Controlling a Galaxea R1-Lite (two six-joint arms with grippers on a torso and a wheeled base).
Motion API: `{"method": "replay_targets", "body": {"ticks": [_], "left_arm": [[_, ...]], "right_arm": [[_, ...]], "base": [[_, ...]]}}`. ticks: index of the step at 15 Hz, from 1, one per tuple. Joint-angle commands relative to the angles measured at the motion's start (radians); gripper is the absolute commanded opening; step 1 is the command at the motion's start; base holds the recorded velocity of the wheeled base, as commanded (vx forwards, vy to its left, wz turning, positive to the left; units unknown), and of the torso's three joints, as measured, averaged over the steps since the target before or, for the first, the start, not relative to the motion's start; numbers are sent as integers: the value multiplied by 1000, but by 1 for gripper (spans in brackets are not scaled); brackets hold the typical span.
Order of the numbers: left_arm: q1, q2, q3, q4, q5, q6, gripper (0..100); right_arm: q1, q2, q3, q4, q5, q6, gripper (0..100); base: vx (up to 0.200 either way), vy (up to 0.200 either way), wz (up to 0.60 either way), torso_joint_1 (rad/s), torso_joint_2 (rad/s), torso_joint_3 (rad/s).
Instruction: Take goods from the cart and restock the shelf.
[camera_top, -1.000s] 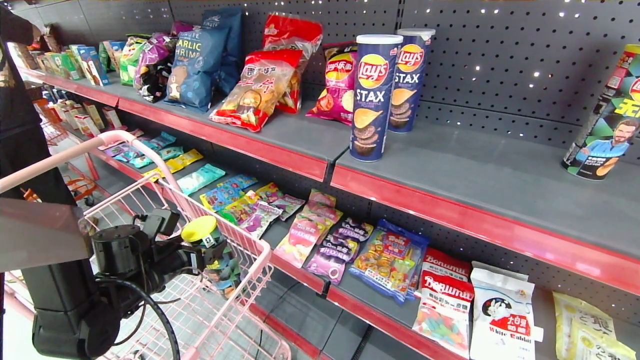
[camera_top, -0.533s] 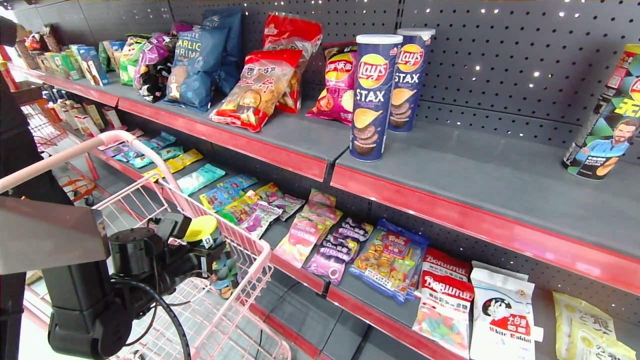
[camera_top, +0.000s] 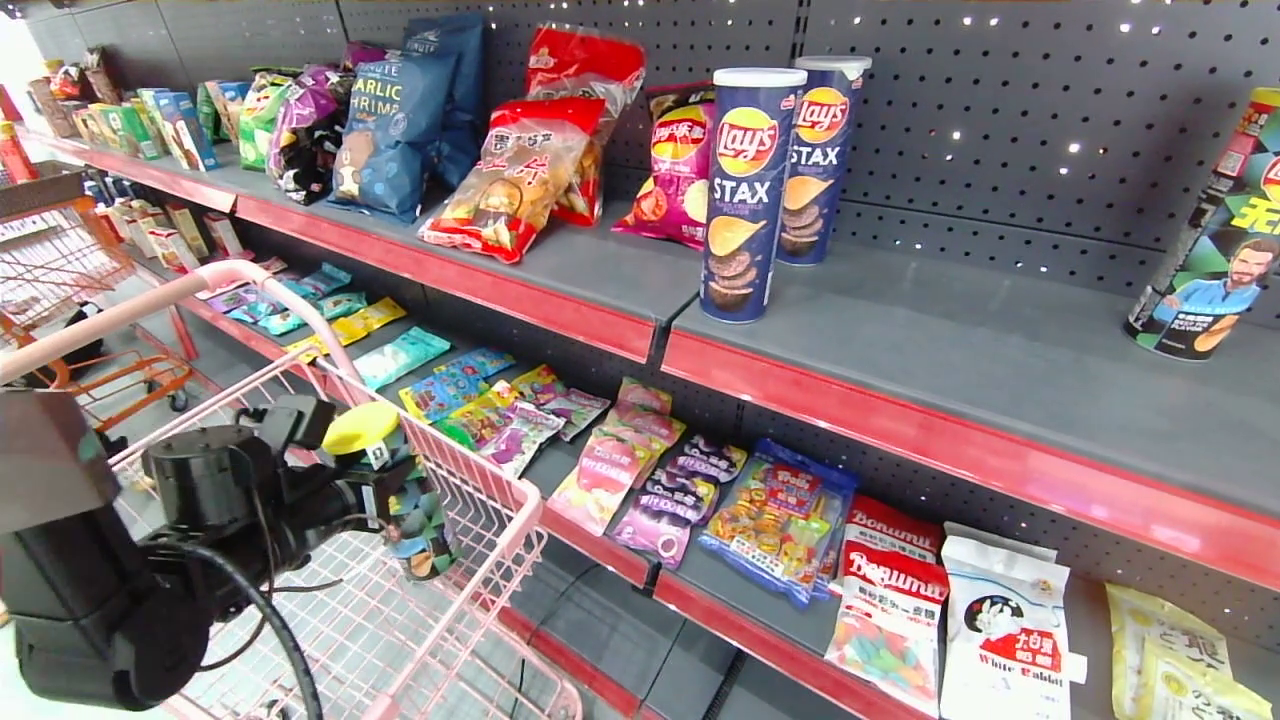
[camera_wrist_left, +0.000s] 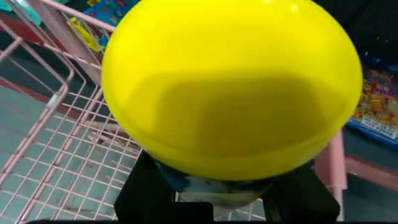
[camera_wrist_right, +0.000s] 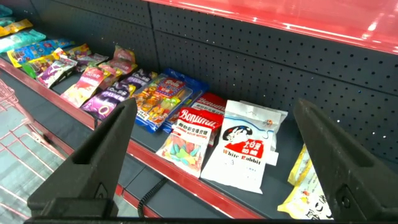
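My left gripper is shut on a chip can with a yellow lid, held upright just inside the pink cart near its shelf-side rim. From the left wrist view, the yellow lid sits right in front, with a black fingertip on each side of the can below it. My right gripper is open with nothing between its fingers, facing the lower shelf. The upper grey shelf has a bare stretch between two blue chip cans and a green-patterned can.
Snack bags fill the upper shelf's left part. Candy packets and a white bag lie on the lower shelf. An orange cart stands far left. The red shelf edge juts toward me.
My left gripper has lifted the yellow-lidded can a little and drawn it leftward inside the cart. The shelf goods have stayed put.
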Motion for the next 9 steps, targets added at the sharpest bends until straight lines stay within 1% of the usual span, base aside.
{"method": "replay_targets", "body": {"ticks": [1, 2, 3, 5, 6, 7, 8, 9], "left_arm": [[44, -438, -64, 357, -7, -76, 0], [43, -533, -79, 458, -7, -90, 0], [43, -665, -97, 586, -16, -93, 0], [43, -909, -136, 807, -61, -93, 0], [38, -1107, -172, 1020, -90, -88, 0], [35, -1231, -196, 1178, -98, -84, 0], [35, -1346, -211, 1317, -96, -71, 0], [35, -1391, -215, 1366, -93, -67, 0]], "right_arm": [[0, 0, 0, 0, 0, 0, 100], [0, 0, 0, 0, 0, 0, 100], [0, 0, 0, 0, 0, 0, 100], [0, 0, 0, 0, 0, 0, 100], [0, 0, 0, 0, 0, 2, 100], [0, 0, 0, 0, -2, 2, 100], [0, 0, 0, 0, 0, 3, 100], [0, 0, 0, 0, -2, 3, 100]], "base": [[0, 0, 0, 0, 0, 0], [0, 0, 0, 0, 0, 0], [0, 0, 0, 0, 0, 0], [0, 0, 0, 0, 0, 0], [0, 0, 0, 0, 0, 0], [0, 0, 0, 0, 0, 0], [0, 0, 0, 0, 0, 0], [0, 0, 0, 71, -173, -105]]}}
